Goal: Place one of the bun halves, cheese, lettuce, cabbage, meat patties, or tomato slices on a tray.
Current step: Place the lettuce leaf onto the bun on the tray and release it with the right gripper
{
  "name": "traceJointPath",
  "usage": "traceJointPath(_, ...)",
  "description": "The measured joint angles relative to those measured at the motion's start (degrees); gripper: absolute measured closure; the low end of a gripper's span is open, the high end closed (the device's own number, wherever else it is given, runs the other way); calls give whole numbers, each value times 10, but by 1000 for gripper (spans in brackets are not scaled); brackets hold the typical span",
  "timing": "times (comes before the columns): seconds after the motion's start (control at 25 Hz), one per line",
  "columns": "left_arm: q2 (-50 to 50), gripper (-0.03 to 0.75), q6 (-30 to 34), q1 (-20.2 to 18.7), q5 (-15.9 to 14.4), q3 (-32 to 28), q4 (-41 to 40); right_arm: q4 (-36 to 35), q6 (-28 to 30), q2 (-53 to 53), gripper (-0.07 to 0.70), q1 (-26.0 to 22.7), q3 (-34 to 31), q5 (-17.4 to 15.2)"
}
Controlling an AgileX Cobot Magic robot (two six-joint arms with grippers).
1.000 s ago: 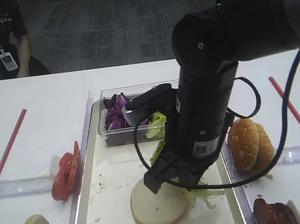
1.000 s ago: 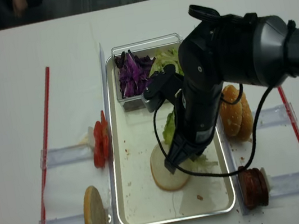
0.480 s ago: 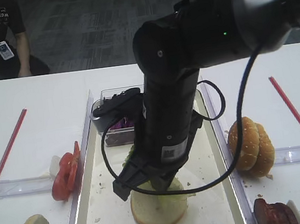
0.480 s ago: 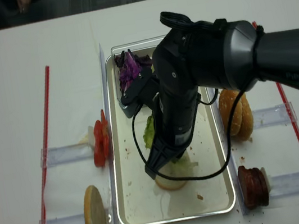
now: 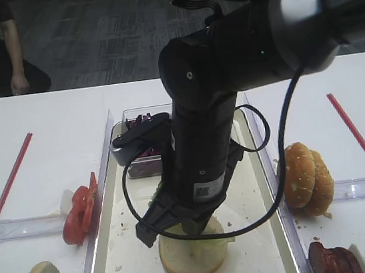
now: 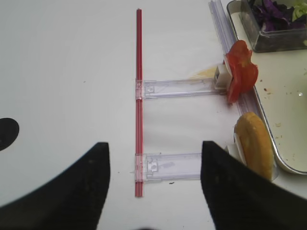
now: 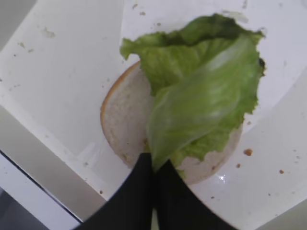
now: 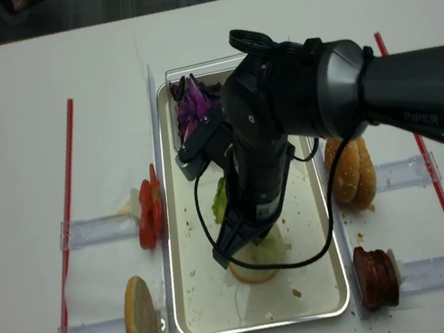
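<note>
The right gripper [image 7: 154, 179] hangs over the tray [image 8: 195, 306] with its two dark fingers [image 7: 132, 191] pressed together, pinching the stem end of the lettuce [image 7: 201, 96]. From the pinch the leaf fans out away from the jaws and drapes across a pale, flat-faced bun half [image 7: 122, 127] that lies on the tray's cream floor, toward the tray's near end. The leaf covers most of the bun's face and spills past its far rim; the bun's bare edge shows on the side left of the jaws in the wrist view. Whether the leaf rests fully on the bun or partly hangs cannot be told.

At the tray's far end sits a clear tub [image 5: 139, 166] holding purple cabbage [image 8: 192, 108]. Left of the tray, tomato slices [image 5: 81, 210] stand in a clear holder, and another bun half [image 8: 140, 319] stands on edge nearer the tray's front corner. Right of the tray are sesame buns [image 5: 306, 177] and, closer to the front, meat patties [image 8: 376, 277].

The left gripper [image 6: 153, 191] stands open over bare table, left of the tray, holding nothing.
</note>
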State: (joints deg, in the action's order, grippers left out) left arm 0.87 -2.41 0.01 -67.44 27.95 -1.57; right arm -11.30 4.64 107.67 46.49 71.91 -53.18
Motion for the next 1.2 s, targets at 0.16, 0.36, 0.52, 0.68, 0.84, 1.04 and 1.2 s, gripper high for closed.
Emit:
traceJointPath(0.16, 0, 294, 0, 0, 0, 0, 0, 0, 0, 18, 614, 0, 0, 5)
traceJointPath(0.36, 0, 294, 0, 0, 0, 0, 0, 0, 0, 37, 613, 0, 0, 5)
traceJointPath(0.52, 0, 294, 0, 0, 0, 0, 0, 0, 0, 39, 613, 0, 0, 5)
traceJointPath(0.68, 0, 294, 0, 0, 0, 0, 0, -2, 0, 39, 608, 0, 0, 5)
traceJointPath(0.84, 0, 294, 0, 0, 0, 0, 0, -20, 18, 39, 510, 0, 0, 5)
traceJointPath(1.04, 0, 294, 0, 0, 0, 0, 0, -28, 27, 39, 234, 0, 0, 5)
traceJointPath(1.2, 0, 294, 0, 0, 0, 0, 0, -28, 27, 39, 133, 0, 0, 6)
